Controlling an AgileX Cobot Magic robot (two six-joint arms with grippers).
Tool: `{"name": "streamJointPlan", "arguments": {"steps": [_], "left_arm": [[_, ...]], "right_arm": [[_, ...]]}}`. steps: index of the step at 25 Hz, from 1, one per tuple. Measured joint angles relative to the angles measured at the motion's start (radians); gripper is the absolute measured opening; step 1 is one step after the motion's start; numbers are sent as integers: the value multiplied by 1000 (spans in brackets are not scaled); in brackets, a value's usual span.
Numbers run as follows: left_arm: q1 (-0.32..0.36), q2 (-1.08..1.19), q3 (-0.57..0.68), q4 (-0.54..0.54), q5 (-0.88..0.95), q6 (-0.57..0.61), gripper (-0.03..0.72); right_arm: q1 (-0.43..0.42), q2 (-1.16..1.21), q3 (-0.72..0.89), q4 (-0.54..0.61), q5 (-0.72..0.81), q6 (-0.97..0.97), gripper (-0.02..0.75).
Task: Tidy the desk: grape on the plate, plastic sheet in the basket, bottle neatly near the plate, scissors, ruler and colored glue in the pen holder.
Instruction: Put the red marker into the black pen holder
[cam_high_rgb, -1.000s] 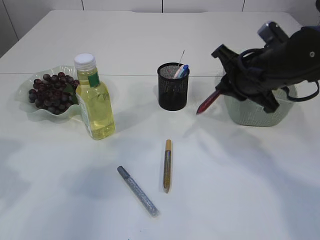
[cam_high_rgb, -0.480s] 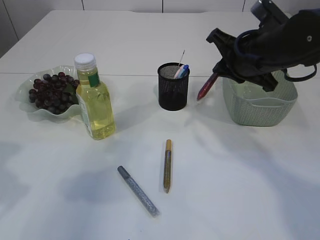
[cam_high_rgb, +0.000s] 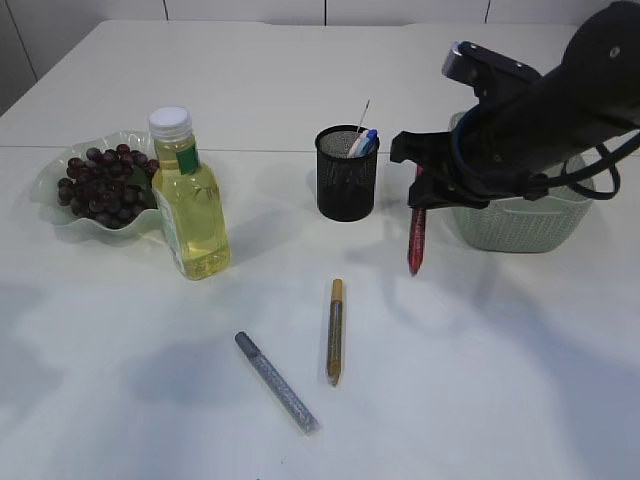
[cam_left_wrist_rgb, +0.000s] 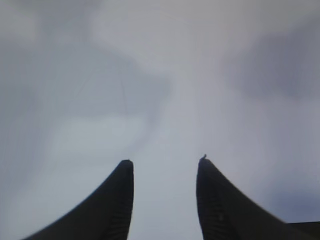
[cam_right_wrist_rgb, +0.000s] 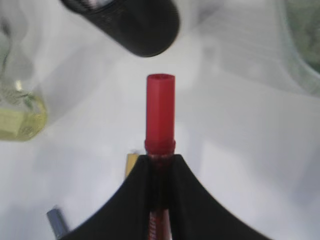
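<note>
My right gripper (cam_high_rgb: 417, 190) is shut on a red glue pen (cam_high_rgb: 416, 240), which hangs cap up to the right of the black mesh pen holder (cam_high_rgb: 346, 185). The right wrist view shows the red glue pen (cam_right_wrist_rgb: 160, 117) between my right gripper's jaws (cam_right_wrist_rgb: 161, 162), with the pen holder (cam_right_wrist_rgb: 135, 25) ahead. A gold glue pen (cam_high_rgb: 335, 330) and a silver glue pen (cam_high_rgb: 276, 381) lie on the table in front. The oil bottle (cam_high_rgb: 188, 200) stands next to the green plate (cam_high_rgb: 50, 205) of grapes (cam_high_rgb: 100, 185). My left gripper (cam_left_wrist_rgb: 165, 162) is open and empty over blurred table.
A pale green basket (cam_high_rgb: 520, 225) stands at the right, partly behind my right arm. The pen holder has a blue and white item sticking out of it. The white table reaches the side and bottom edges of the exterior view.
My right gripper has swung down and left from above the basket. The red glue pen turned from slanted to nearly vertical beside the pen holder.
</note>
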Motion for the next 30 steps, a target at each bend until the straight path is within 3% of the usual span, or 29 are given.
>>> {"name": "streamJointPlan", "arguments": {"steps": [5,9,17,30], "left_arm": [[0,0,0,-6,-7,0,308],[0,0,0,-20,-7,0,308],[0,0,0,-78,2,0,307],[0,0,0,-82,80,0,307]], "right_arm": [[0,0,-39,454,37,-562,90],[0,0,-83,671,-16,-895,90],[0,74,-221,951,-184,-1407,90],[0,349,-512,1253,-199,-1692,99]]}}
